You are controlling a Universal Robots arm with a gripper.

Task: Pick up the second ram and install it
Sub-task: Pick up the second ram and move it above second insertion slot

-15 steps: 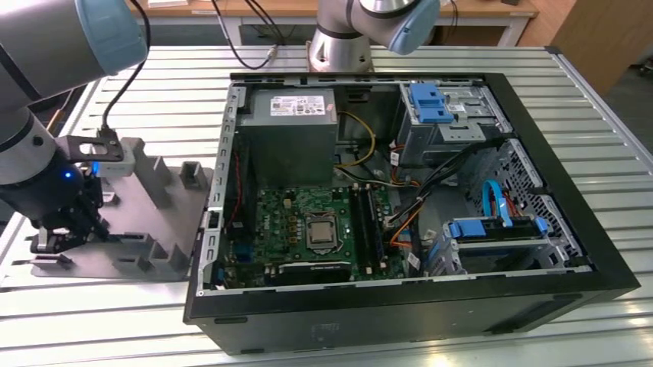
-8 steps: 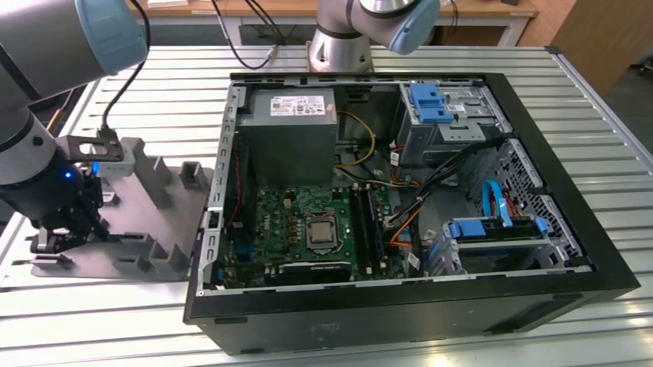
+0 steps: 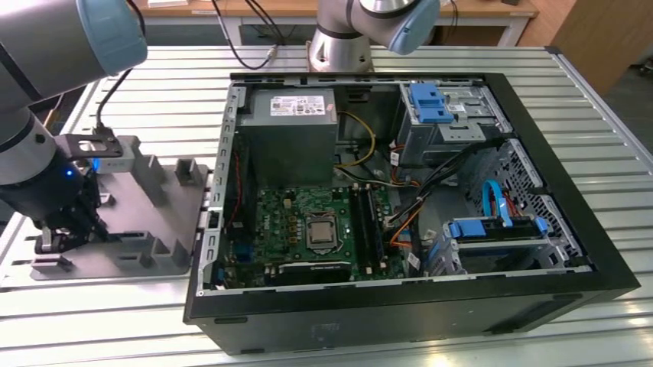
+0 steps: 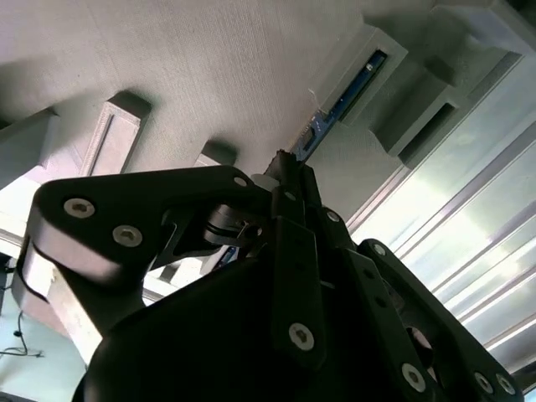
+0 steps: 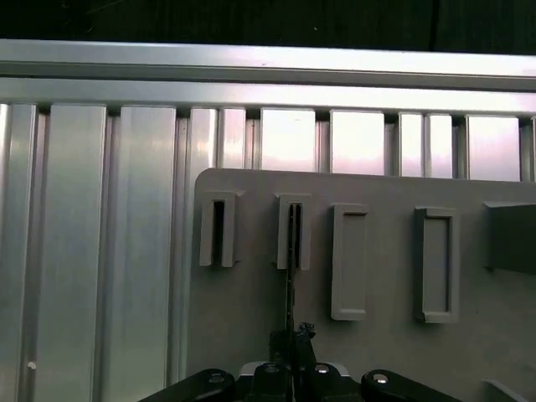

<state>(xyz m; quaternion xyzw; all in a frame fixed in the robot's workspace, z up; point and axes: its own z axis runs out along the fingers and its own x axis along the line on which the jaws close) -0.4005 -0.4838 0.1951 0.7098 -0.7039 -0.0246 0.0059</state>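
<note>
gripping the second ram [image 4: 343,94] edge-on in a slot of the grey fixture plate [image 5: 251,318], gripper [image 5: 293,333] closed on it

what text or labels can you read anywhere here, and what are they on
No text is legible.
On the power supply, the white label: print too small to read.
On the motherboard: markings too small to read.
On the second ram and the grey fixture plate: no text visible.
</note>
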